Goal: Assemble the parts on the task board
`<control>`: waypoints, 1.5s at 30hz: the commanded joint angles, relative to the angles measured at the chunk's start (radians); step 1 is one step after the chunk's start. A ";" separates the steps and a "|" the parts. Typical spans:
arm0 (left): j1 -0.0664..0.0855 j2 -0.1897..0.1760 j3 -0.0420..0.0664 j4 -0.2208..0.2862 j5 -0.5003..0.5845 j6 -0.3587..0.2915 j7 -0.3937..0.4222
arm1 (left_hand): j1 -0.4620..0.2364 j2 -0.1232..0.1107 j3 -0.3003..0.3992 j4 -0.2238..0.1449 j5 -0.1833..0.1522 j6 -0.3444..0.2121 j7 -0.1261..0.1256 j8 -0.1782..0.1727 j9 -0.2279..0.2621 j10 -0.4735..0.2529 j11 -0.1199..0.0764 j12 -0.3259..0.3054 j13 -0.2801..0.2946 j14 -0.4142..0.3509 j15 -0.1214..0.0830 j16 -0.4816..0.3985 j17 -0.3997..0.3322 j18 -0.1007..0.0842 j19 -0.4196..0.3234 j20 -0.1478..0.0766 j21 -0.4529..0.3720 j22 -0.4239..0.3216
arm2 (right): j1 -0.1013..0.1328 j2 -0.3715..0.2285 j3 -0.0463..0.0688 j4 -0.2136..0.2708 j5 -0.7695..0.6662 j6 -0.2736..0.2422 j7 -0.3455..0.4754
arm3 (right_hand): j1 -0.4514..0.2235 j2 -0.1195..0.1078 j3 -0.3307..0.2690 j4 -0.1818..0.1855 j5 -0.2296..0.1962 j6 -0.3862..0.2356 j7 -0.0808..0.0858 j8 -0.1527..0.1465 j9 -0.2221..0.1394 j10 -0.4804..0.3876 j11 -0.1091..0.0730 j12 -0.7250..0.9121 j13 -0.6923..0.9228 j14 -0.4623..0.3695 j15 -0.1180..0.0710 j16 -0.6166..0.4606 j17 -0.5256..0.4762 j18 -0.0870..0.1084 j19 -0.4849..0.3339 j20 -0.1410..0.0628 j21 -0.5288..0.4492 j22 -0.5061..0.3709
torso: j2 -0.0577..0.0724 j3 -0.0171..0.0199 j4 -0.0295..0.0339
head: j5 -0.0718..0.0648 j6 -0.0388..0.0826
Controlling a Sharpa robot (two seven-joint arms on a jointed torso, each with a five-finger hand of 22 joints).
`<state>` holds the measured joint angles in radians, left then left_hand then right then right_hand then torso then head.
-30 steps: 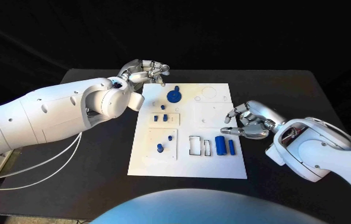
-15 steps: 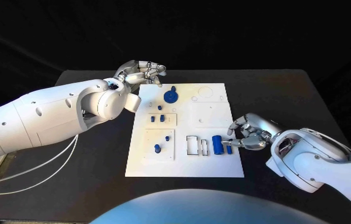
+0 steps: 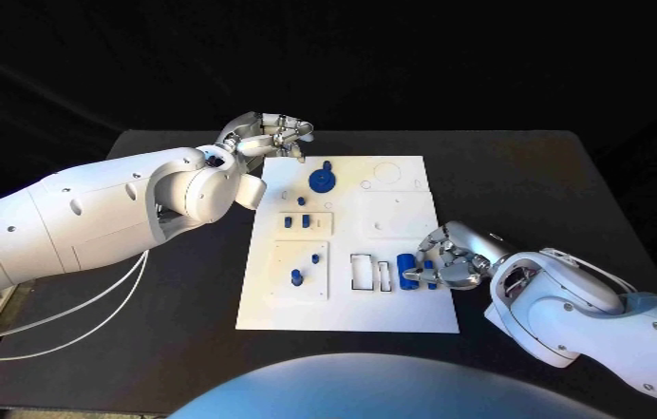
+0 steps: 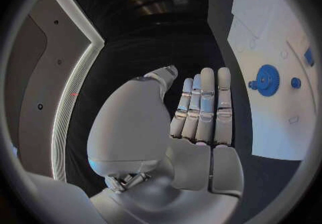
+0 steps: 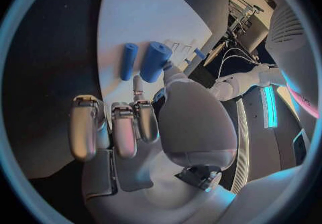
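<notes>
The white task board (image 3: pixel 397 215) lies in the middle of the black table. Two blue cylinders lie side by side near its right edge, a thick one (image 3: pixel 411 272) (image 5: pixel 155 60) and a thin one (image 3: pixel 430 275) (image 5: pixel 129 60). My right hand (image 3: pixel 452 256) reaches over that edge. Its thumb tip touches the end of the thick cylinder, its other fingers are bent beside the thin one, and it grips nothing. My left hand (image 3: pixel 269 134) hovers off the board's far left corner, fingers straight and together (image 4: pixel 201 111), holding nothing. A blue gear (image 3: pixel 323 179) (image 4: pixel 268 80) sits nearby on the board.
Small blue pieces (image 3: pixel 297 220) stand in an oblong plate at the board's left. Two blue pegs (image 3: pixel 304 269) stand in the plate below it. Two white rectangular frames (image 3: pixel 367 273) sit left of the cylinders. Bare black table (image 3: pixel 548 181) surrounds the board.
My right hand has moved nearer and leftward along the board's right edge until it reached the two cylinders. The left hand has stayed where it was.
</notes>
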<state>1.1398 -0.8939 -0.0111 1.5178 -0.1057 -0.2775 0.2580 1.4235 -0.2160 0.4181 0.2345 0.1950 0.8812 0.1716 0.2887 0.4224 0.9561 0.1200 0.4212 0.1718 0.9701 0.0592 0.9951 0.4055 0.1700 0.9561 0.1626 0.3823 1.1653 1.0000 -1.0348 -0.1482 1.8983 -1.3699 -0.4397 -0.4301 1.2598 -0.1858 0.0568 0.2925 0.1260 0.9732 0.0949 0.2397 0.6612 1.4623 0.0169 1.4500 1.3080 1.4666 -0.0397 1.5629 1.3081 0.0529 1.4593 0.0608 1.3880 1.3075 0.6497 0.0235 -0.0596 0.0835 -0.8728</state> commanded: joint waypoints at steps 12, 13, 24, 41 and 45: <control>0.000 -0.003 0.001 0.005 -0.009 0.016 0.008 | -0.013 -0.002 0.004 0.001 -0.004 -0.003 0.000 0.003 0.001 -0.001 0.004 -0.002 -0.001 -0.004 0.003 -0.006 0.000 0.009 -0.002 0.006 -0.004 -0.002 | -0.010 0.037 0.000 -0.019 -0.053 0.032 -0.026 | 0.001 0.023 -0.009 0.000 0.025 0.027 -0.008 -0.001 0.004 0.021 -0.004 0.008 0.136 0.102 -0.010 0.005 0.255 -0.018 0.053 -0.002 0.012 0.218 | 0.001 -0.0013 0.0006 | 0.000 0.000; 0.000 -0.003 0.001 0.005 -0.009 0.016 0.008 | -0.013 -0.002 0.004 0.001 -0.004 -0.003 0.000 0.003 0.001 -0.001 0.004 -0.002 -0.001 -0.004 0.003 -0.006 0.000 0.009 -0.002 0.006 -0.004 -0.002 | -0.010 0.040 0.000 -0.021 -0.054 0.037 -0.028 | 0.003 0.025 -0.008 -0.001 0.026 0.030 -0.009 0.000 0.004 0.021 -0.005 0.008 0.137 0.103 -0.011 0.006 0.256 -0.018 0.053 -0.002 0.013 0.218 | 0.001 -0.0012 0.0008 | -0.001 0.000; 0.000 -0.005 0.001 0.005 -0.010 0.018 0.005 | -0.013 -0.001 0.004 0.001 -0.003 -0.003 0.000 0.003 0.001 -0.002 0.004 -0.002 -0.001 -0.005 0.003 -0.006 0.000 0.009 -0.003 0.007 -0.004 -0.002 | -0.024 0.067 -0.001 -0.045 -0.056 0.101 -0.057 | 0.018 0.030 -0.002 -0.002 0.060 0.049 -0.015 -0.001 0.002 0.023 -0.011 0.009 0.140 0.104 -0.016 0.007 0.260 -0.019 0.055 -0.006 0.018 0.219 | 0.000 -0.0022 0.0002 | -0.001 0.000; 0.000 -0.006 0.001 0.005 -0.015 0.021 0.002 | -0.013 -0.001 0.004 0.001 -0.003 -0.003 0.000 0.003 0.001 -0.002 0.004 -0.002 -0.001 -0.005 0.003 -0.006 0.000 0.009 -0.003 0.007 -0.004 -0.002 | -0.013 0.048 0.002 -0.004 -0.041 -0.032 -0.052 | 0.054 0.065 0.057 -0.004 0.131 0.124 -0.046 0.004 -0.002 0.046 -0.038 0.032 0.168 0.104 -0.038 0.008 0.263 -0.027 0.068 -0.026 0.060 0.230 | 0.001 -0.0027 0.0019 | -0.005 0.000; 0.000 -0.005 0.001 0.004 -0.015 0.021 0.002 | -0.013 -0.001 0.004 0.001 -0.003 -0.003 0.000 0.003 0.001 -0.002 0.004 -0.002 -0.001 -0.005 0.003 -0.006 0.000 0.009 -0.003 0.007 -0.004 -0.002 | 0.007 0.043 0.004 0.014 -0.014 -0.048 -0.050 | 0.055 0.067 0.065 -0.004 0.142 0.128 -0.048 0.002 -0.003 0.049 -0.040 0.035 0.172 0.104 -0.040 0.008 0.263 -0.028 0.069 -0.028 0.063 0.231 | 0.000 -0.0034 0.0024 | -0.007 0.000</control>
<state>1.1398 -0.9006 -0.0111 1.5199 -0.1162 -0.2729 0.2554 1.4197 -0.2200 0.4181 0.2345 0.1950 0.8812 0.1715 0.2887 0.4224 0.9561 0.1200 0.4212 0.1721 0.9702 0.0592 0.9951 0.4055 0.1699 0.9561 0.1626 0.3823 1.1642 1.0019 -0.9913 -0.1459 1.9044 -1.4097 -0.4574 -0.4761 1.2980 -0.1342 0.1163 0.2883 0.2650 1.0516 0.0867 0.2396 0.6529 1.4686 -0.0163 1.4809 1.3075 1.4649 -0.0738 1.5668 1.3076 0.0418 1.4663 0.0390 1.4462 1.3079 0.6504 0.0208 -0.0576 0.0780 -0.8728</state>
